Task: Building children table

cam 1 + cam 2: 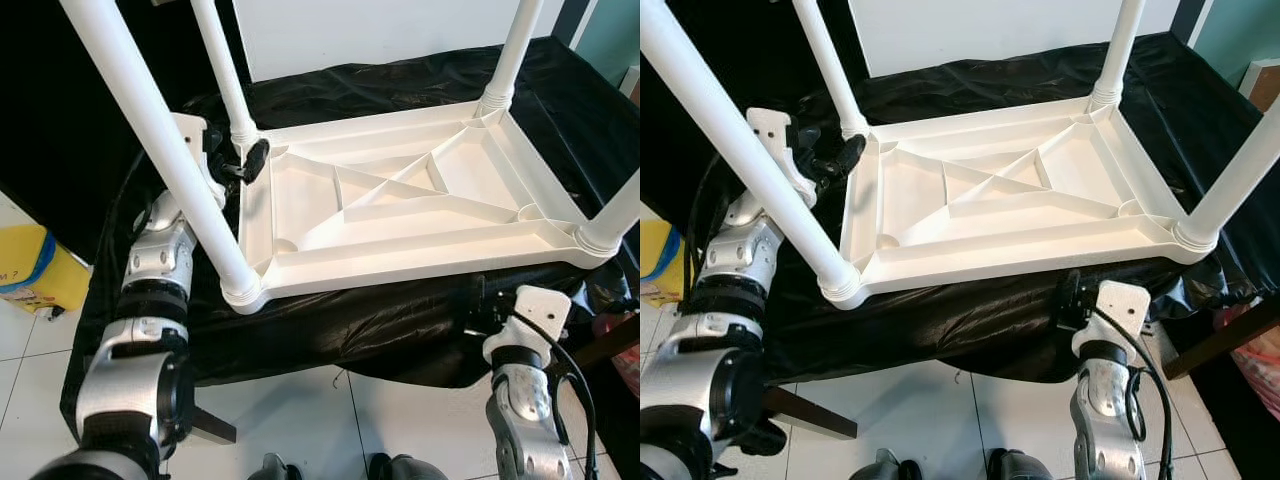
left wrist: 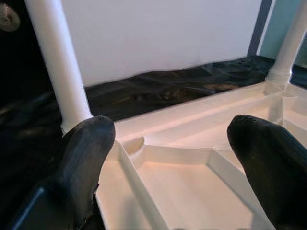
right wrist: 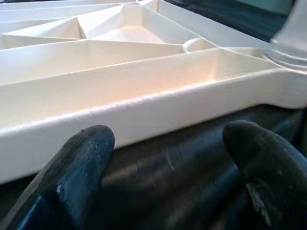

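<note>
A white plastic children's table [image 1: 400, 262] lies upside down on a black cloth [image 1: 400, 330], its ribbed underside facing up. All of its white legs stand upward, among them the front-left leg [image 1: 160, 140], the back-left leg [image 1: 225, 75] and the back-right leg [image 1: 515, 50]. My left gripper [image 1: 245, 165] is open at the table's left rim beside the back-left leg. In the left wrist view its fingers [image 2: 86, 153] sit either side of that rim. My right gripper [image 3: 168, 148] is open, low against the cloth just short of the front rim [image 3: 144, 103], holding nothing.
A yellow container [image 1: 30, 270] stands on the tiled floor [image 1: 300, 420] at the left. A white board [image 1: 370, 30] rises behind the table. A dark wooden leg [image 1: 215, 425] sticks out under the cloth. A teal wall [image 1: 610, 35] lies at the far right.
</note>
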